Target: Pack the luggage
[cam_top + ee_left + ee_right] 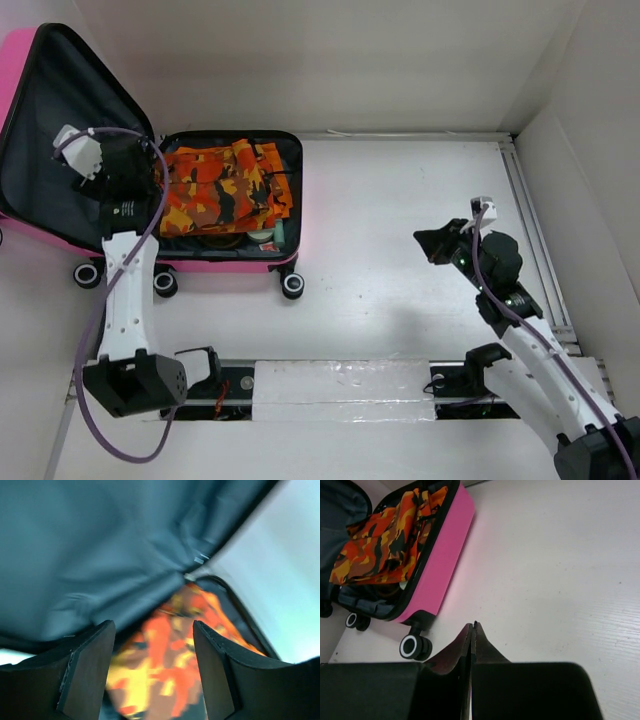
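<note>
The luggage point(232, 265) is a hot-pink suitcase lying open at the left, its grey-lined lid point(45, 120) raised at the back left. An orange camouflage cloth point(220, 187) fills its base. My left gripper point(140, 168) hovers over the hinge between lid and base. In the left wrist view it point(152, 630) is open and empty, with the lining point(90, 545) and the cloth point(165, 650) beyond it. My right gripper point(432, 245) is shut and empty above the bare table at the right. It point(472, 626) points toward the luggage point(440, 565) in the right wrist view.
Small round items point(262, 238) show under the cloth at the base's near edge. Black wheels point(292, 285) stick out toward me. A white strip point(345, 390) covers the near table edge. A rail point(535, 240) and white walls bound the right and back.
</note>
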{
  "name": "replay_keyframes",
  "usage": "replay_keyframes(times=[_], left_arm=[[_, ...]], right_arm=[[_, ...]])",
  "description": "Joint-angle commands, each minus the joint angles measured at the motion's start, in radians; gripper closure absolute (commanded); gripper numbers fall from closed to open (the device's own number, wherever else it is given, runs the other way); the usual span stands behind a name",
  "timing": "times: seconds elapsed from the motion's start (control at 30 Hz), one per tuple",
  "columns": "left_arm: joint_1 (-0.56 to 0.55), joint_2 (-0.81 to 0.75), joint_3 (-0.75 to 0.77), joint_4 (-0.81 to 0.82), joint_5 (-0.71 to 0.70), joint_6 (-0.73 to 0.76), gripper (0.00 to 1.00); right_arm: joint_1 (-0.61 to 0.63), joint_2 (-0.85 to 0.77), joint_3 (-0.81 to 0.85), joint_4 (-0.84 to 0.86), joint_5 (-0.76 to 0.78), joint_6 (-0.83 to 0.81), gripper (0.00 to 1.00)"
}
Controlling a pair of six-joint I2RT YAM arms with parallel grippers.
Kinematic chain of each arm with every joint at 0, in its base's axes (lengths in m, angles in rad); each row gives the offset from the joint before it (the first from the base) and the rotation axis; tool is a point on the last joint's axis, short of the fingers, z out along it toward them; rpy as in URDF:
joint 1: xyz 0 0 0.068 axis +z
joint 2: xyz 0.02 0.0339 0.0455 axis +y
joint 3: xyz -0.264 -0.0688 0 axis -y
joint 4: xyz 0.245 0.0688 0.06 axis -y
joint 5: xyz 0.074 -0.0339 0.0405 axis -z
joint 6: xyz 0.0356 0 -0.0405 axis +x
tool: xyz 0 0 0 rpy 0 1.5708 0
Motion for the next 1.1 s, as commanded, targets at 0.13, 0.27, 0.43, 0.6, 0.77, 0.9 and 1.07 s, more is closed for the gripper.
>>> replay_keyframes(times=[0.13,0.27,0.43,0.6,0.77,0.9,1.07], left_arm=[[0.094,-0.128,0.026,-0.230,-0.294,0.026,0.27],[0.094,-0.149,0.017,-0.335,-0.397,-0.039,0.23],[0.094,-0.160,-0.029,-0.347,-0.573,-0.050,0.16],[0.094,-0.051,-0.014,-0.203,-0.702,0.107,0.13],[0.267,0.013,0.115,-0.370,-0.445,-0.045,0.17],[0.278,0.070,0.149,-0.339,-0.438,-0.002,0.18],[0.278,0.121,0.210,-0.324,-0.416,0.009,0.33]], right_arm=[[0.005,-0.013,0.011,0.148,-0.157,-0.027,0.94],[0.005,-0.033,0.011,0.148,-0.209,-0.027,0.77],[0.005,-0.006,0.000,0.138,-0.199,-0.037,0.63],[0.005,0.060,0.022,0.138,-0.280,-0.037,0.60],[0.036,0.065,0.022,0.148,-0.239,-0.055,0.60],[0.071,0.088,0.031,0.139,-0.208,-0.064,0.60],[0.146,0.123,0.054,0.129,-0.122,-0.084,0.60]])
